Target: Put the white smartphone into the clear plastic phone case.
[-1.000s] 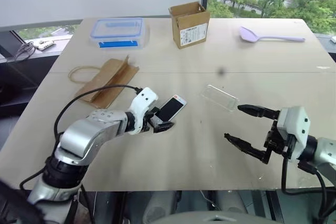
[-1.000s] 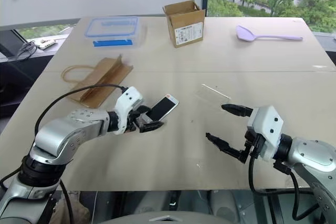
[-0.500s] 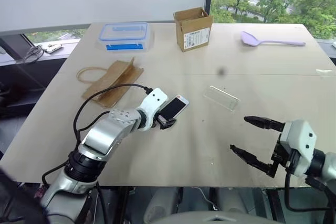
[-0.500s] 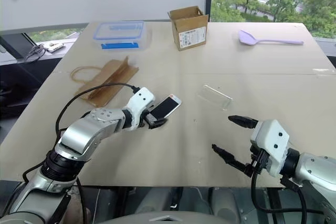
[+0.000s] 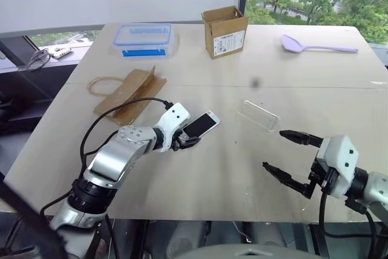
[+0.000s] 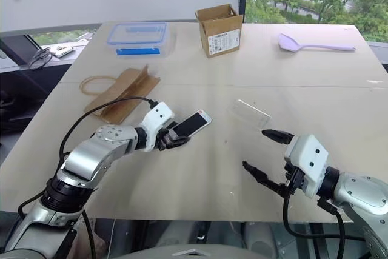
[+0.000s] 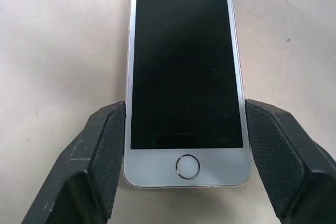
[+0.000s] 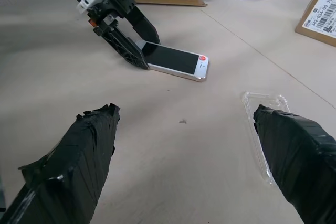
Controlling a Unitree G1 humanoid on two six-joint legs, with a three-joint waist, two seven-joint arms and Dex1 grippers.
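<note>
Left tool (image 5: 187,139): we see its fingers touching both sides of the white smartphone (image 5: 200,125) — gripping it.
Right tool (image 5: 284,156): spread wide — near the clear plastic phone case (image 5: 257,115).

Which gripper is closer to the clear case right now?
Right. The right gripper hangs open just in front of the clear plastic phone case, one finger tip beside its near corner. The left gripper sits farther off across the table, fingers flanking the white smartphone.
</note>
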